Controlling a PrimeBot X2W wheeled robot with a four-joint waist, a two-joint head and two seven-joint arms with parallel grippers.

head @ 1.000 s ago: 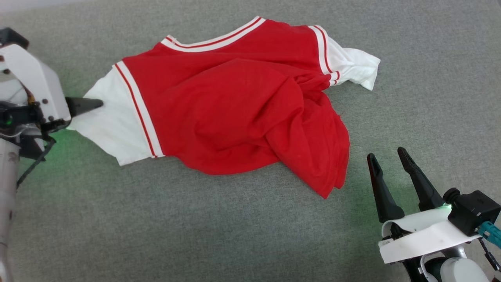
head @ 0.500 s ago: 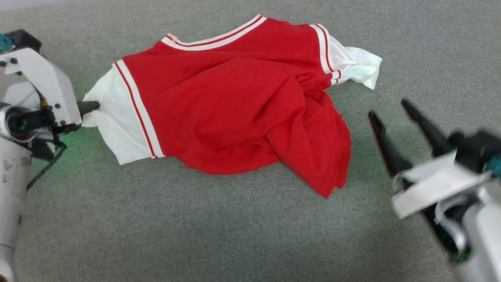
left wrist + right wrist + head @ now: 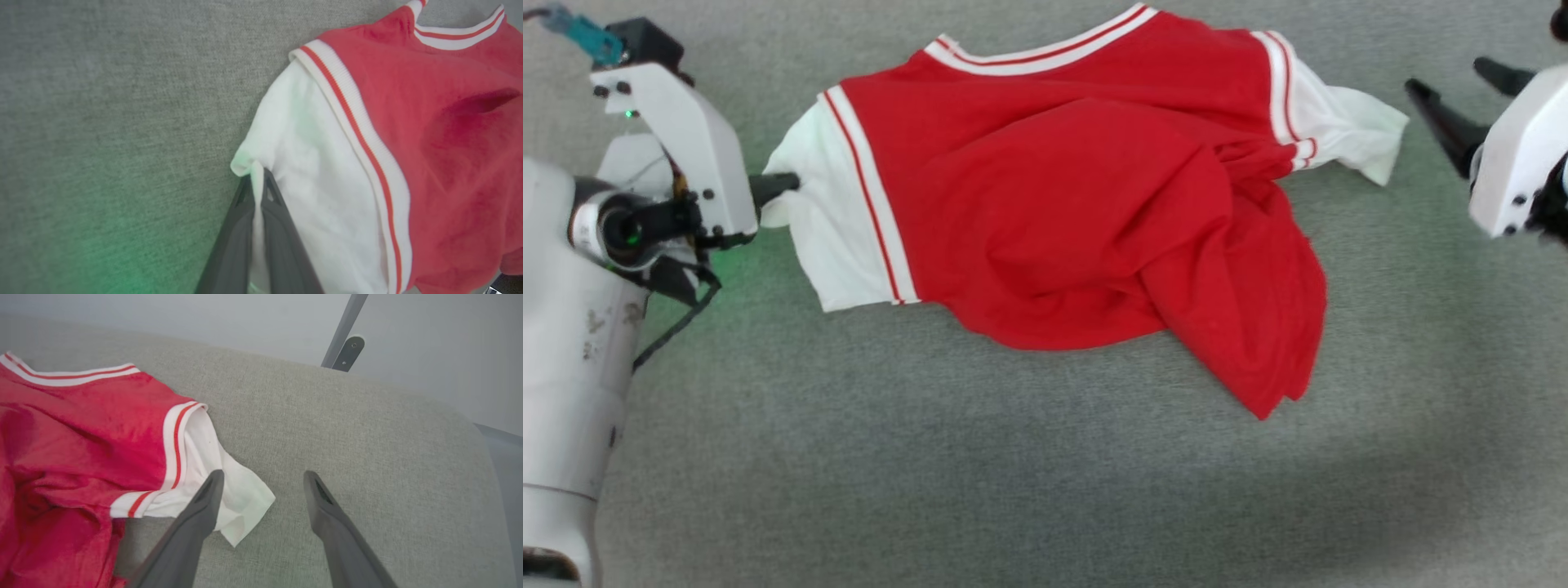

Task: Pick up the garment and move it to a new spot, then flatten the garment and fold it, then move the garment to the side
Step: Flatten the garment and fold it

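One sleeve edge of the garment sits pinched thinly in my left tool, right tool spread; tugging could free it.

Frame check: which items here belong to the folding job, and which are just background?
Job:
- garment
- left gripper, shut on its white sleeve
- right gripper, open by the opposite sleeve

Background:
- grey padded surface
- metal post behind it
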